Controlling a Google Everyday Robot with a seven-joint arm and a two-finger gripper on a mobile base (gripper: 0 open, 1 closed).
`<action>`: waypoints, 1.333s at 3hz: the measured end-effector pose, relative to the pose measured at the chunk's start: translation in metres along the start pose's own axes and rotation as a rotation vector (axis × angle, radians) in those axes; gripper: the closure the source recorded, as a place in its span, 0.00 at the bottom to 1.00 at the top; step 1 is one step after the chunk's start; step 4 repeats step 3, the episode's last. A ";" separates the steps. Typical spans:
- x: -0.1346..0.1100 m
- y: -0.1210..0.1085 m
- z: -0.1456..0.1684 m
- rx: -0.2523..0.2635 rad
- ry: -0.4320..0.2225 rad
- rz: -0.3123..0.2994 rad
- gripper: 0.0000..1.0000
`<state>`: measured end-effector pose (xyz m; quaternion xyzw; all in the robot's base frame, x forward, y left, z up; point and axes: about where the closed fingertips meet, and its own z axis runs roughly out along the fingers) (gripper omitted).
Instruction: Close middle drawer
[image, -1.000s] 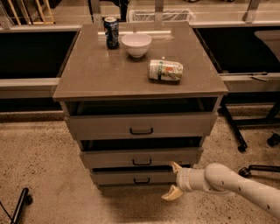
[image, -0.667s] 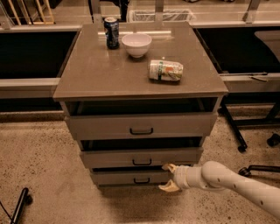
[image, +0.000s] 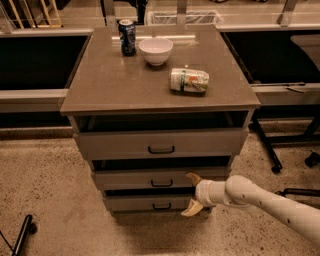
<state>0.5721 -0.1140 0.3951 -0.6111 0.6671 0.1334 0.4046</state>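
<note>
The middle drawer (image: 135, 179) is a shallow grey-beige front with a small dark pull (image: 161, 183) at its centre. It stands pulled out a little, with a dark gap above it. My gripper (image: 192, 194) is in front of the drawer's right part, on a white arm coming from the lower right. Its two tan fingers are spread, the upper fingertip (image: 192, 177) at the drawer front and the lower one (image: 191, 210) by the lowest drawer (image: 135, 203). It holds nothing.
The taller top drawer (image: 160, 142) is also pulled out. On the cabinet top (image: 115, 85) stand a dark can (image: 127, 36) and a white bowl (image: 155, 50); a green-and-white can (image: 188, 80) lies on its side. Chair legs (image: 267, 145) stand at the right.
My gripper has moved left and a little up, from beside the lowest drawer's right end to in front of the middle drawer. The drawers have not visibly moved.
</note>
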 end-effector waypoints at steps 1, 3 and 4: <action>0.000 0.008 -0.003 -0.005 -0.005 -0.002 0.00; 0.012 0.060 -0.053 0.021 -0.067 -0.035 0.00; 0.012 0.060 -0.053 0.021 -0.067 -0.035 0.00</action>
